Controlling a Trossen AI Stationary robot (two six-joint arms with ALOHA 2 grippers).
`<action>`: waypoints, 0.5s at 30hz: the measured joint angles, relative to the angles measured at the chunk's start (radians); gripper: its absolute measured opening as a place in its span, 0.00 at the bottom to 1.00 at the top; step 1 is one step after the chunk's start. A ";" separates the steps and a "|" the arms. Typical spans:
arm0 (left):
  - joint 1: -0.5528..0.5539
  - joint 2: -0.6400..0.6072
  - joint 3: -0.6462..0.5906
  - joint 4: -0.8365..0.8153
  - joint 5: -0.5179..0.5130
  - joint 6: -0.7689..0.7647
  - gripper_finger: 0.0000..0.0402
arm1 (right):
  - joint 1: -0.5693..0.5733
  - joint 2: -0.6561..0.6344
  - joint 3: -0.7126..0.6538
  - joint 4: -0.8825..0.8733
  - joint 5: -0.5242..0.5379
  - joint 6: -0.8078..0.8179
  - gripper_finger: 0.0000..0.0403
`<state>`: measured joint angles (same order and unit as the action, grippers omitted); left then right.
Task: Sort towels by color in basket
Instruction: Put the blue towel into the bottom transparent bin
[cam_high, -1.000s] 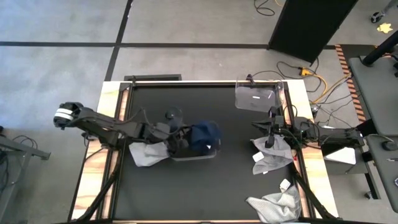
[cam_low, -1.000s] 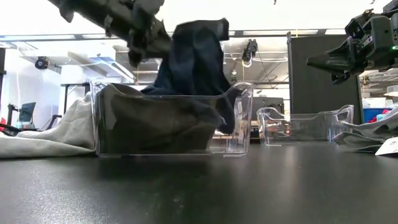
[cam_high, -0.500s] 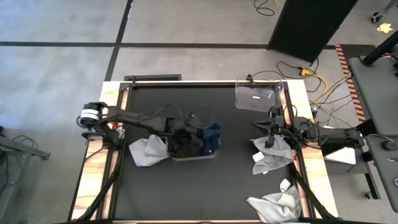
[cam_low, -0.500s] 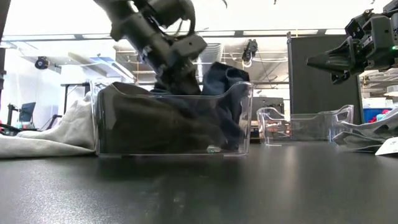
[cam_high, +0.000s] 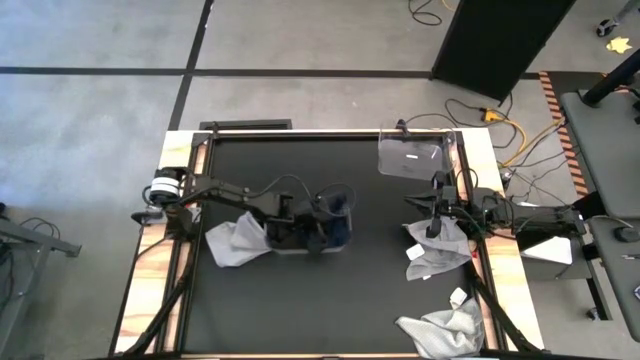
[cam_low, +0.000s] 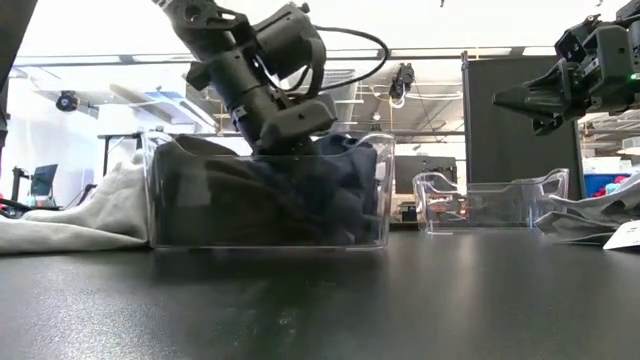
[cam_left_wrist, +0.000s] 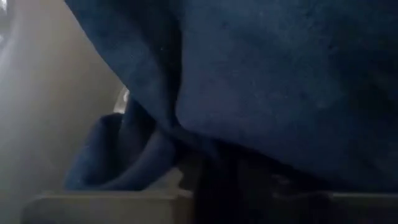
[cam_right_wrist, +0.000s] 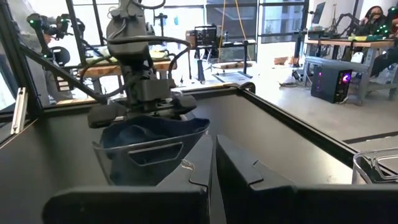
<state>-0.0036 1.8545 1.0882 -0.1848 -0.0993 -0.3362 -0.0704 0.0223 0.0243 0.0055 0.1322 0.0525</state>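
Note:
My left gripper (cam_high: 315, 225) is sunk into a clear bin (cam_high: 300, 250) at the table's middle, pointing down among the cloth (cam_low: 290, 125). A navy towel (cam_high: 338, 222) fills the bin's right half (cam_low: 330, 185) and covers most of the left wrist view (cam_left_wrist: 280, 81). A darker cloth (cam_low: 210, 195) lies in the bin's left half. A light grey towel (cam_high: 232, 243) lies on the table against the bin's left wall. My right gripper (cam_high: 432, 232) is shut and hovers above another grey towel (cam_high: 440, 250) by the right edge, touching nothing (cam_right_wrist: 212, 155).
A second clear bin (cam_high: 410, 157) stands at the far right of the table (cam_low: 490, 200). A third grey towel (cam_high: 445, 330) lies crumpled at the near right corner. White tags (cam_high: 415, 252) sit on the grey towels. Bare black table stretches along the near side.
My left gripper has come down and toward the right, from above the bin's rim into the bin. The navy towel, which stood heaped well above the rim, has gone down with it and now lies bunched inside the bin's right half.

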 joint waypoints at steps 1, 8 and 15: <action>0.000 0.000 0.002 -0.009 0.005 -0.002 0.18 | 0.000 0.000 0.000 0.000 0.000 0.000 0.03; -0.012 -0.040 0.142 -0.306 0.046 0.044 0.48 | 0.000 0.000 0.000 0.000 0.000 0.000 0.03; -0.039 -0.075 0.364 -0.603 0.056 0.108 0.63 | 0.000 0.000 0.000 0.000 0.000 0.000 0.03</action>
<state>-0.0430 1.7797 1.4525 -0.7880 -0.0430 -0.2279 -0.0706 0.0223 0.0244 0.0055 0.1322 0.0525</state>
